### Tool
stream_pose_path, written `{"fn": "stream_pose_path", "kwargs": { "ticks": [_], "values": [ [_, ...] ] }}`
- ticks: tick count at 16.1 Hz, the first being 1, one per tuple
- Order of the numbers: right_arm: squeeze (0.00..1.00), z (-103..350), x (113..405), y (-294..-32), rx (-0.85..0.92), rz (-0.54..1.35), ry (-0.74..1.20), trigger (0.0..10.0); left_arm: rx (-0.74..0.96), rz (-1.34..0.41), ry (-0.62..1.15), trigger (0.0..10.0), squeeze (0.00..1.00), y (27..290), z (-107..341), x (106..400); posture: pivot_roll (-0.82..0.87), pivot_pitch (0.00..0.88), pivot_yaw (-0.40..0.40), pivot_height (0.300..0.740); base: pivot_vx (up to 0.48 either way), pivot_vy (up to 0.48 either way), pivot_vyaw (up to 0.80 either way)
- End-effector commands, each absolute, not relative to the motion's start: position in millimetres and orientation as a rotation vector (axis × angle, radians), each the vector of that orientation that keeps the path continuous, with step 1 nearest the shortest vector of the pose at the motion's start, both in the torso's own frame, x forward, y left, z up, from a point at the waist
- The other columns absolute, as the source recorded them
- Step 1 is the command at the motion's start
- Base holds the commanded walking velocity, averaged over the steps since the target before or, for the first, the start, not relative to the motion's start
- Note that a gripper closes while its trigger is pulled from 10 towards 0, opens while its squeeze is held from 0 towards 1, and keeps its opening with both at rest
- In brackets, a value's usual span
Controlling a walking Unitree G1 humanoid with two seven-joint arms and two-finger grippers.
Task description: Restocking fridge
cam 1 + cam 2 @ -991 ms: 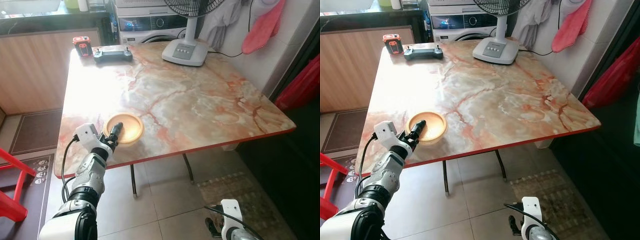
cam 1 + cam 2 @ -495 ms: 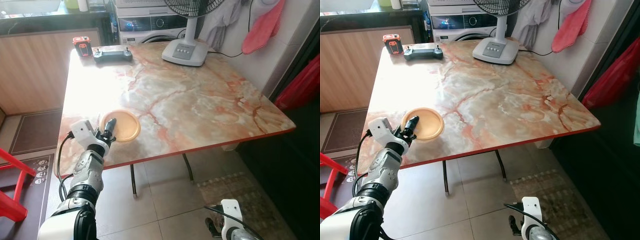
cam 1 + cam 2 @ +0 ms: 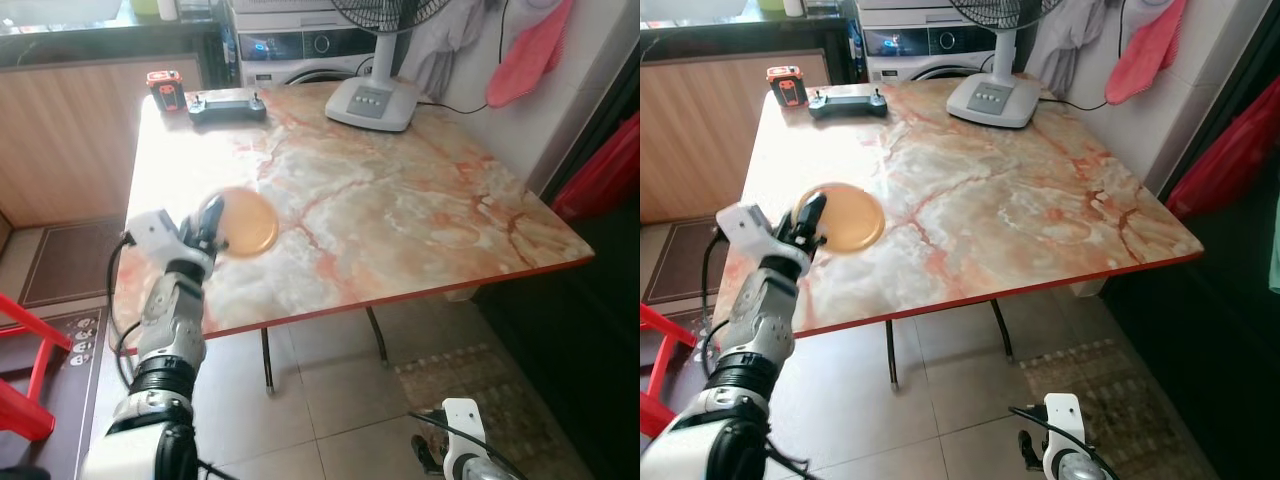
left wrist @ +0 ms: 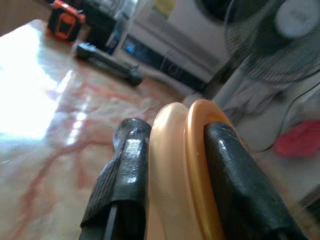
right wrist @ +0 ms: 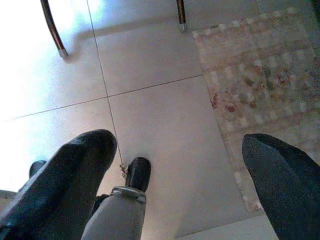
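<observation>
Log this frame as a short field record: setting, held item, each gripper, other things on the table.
setting: marble-patterned table in a kitchen, tiled floor below
held item: orange bowl, tilted on edge, over the table's near-left part
left gripper: fingers clamped on the bowl's rim
right gripper: open, hanging low over the floor, idle
other things: fan base, black controller, small red and black device at the far edge

Bright daylight, glare on table (left side), bowl motion-blurred
</observation>
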State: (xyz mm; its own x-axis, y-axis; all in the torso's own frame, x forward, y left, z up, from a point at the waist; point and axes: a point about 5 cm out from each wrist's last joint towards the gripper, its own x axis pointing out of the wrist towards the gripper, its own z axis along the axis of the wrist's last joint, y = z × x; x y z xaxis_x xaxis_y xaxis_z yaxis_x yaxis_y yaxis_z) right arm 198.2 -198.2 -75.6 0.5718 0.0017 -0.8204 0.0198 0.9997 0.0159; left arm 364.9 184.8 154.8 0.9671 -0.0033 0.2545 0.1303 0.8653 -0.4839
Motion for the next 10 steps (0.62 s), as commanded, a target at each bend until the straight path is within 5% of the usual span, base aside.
{"fn": "stream_pose_path", "kwargs": {
  "ticks": [1,2,7,10],
  "values": [
    [0.00,-74.9,198.8,-200.1,0.023,-0.022,0.952,10.0,-0.552,-0.085,-0.285,3.0,0.00,182.4,164.4,363.5,0.00,0.000,-0.049,0.740,0.000,0.000,0.00],
    [0.00,-75.0,198.5,-200.0,0.025,-0.025,0.952,10.0,-0.577,-0.099,-0.312,10.0,0.00,179.2,170.3,361.2,0.00,0.000,-0.048,0.740,0.000,0.000,0.00],
    [0.00,-75.9,196.6,-200.2,0.037,-0.040,0.946,10.0,-0.576,-0.028,-0.337,10.0,0.00,178.8,172.0,350.2,0.00,0.000,-0.047,0.740,0.000,0.000,0.00],
    [0.00,-76.8,195.1,-199.0,0.041,-0.047,0.944,10.0,-0.431,0.056,-0.351,10.0,0.00,182.4,172.0,345.0,-0.01,0.000,-0.026,0.740,0.000,0.000,0.00]
  ]
}}
